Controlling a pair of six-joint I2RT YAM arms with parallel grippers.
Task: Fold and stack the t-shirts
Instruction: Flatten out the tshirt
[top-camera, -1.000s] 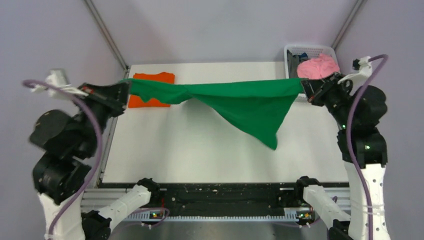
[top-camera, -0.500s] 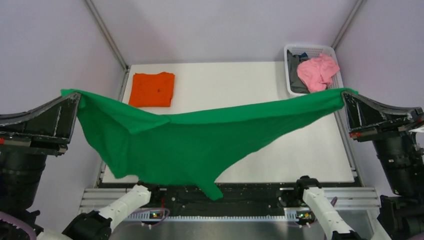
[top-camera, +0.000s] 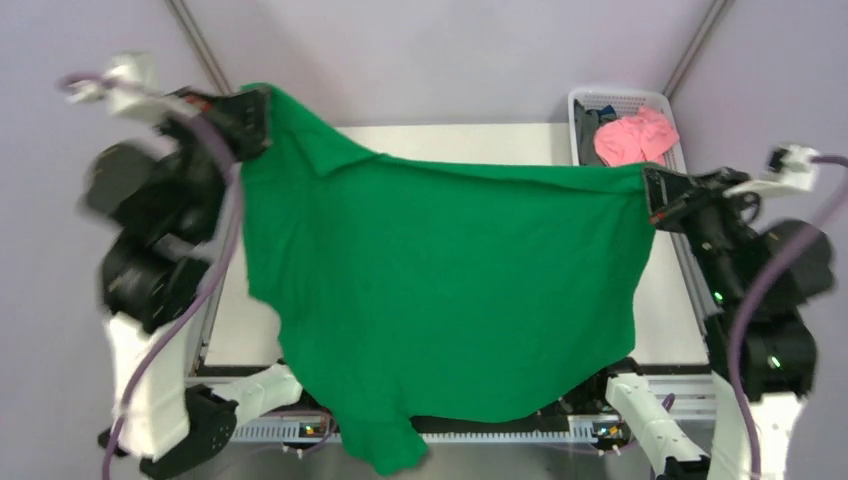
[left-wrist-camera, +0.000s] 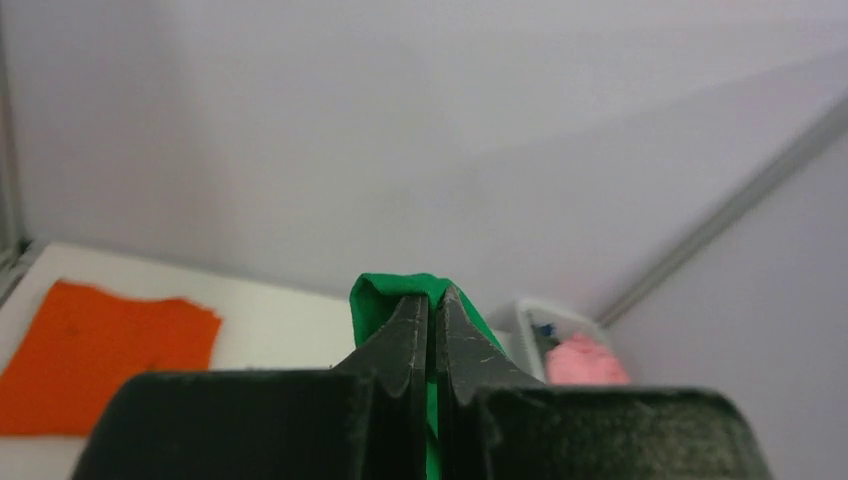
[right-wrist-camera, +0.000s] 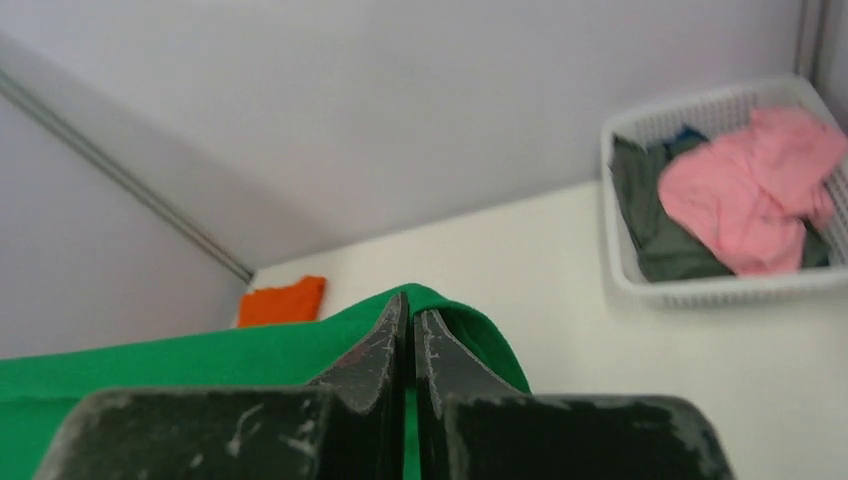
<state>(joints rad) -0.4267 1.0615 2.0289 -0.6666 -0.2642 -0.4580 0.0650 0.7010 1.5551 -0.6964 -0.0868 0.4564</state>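
Note:
The large green t-shirt (top-camera: 440, 290) hangs spread wide in the air between both grippers, its lower edge drooping past the table's near edge. My left gripper (top-camera: 262, 103) is shut on its top left corner (left-wrist-camera: 400, 295), held high at the far left. My right gripper (top-camera: 648, 190) is shut on its top right corner (right-wrist-camera: 460, 320) at the right. The orange t-shirt lies folded on the table at the far left, showing in the left wrist view (left-wrist-camera: 100, 350) and the right wrist view (right-wrist-camera: 283, 300). In the top view the green shirt hides it.
A white basket (top-camera: 583, 100) at the table's far right corner holds a pink cloth (top-camera: 632, 135) and dark cloths. It also shows in the right wrist view (right-wrist-camera: 640, 270). The white table (top-camera: 480, 140) shows bare behind the shirt.
The left gripper has swung back toward the far side and the green shirt has opened from a sagging band into a wide sheet, now covering the orange shirt from above.

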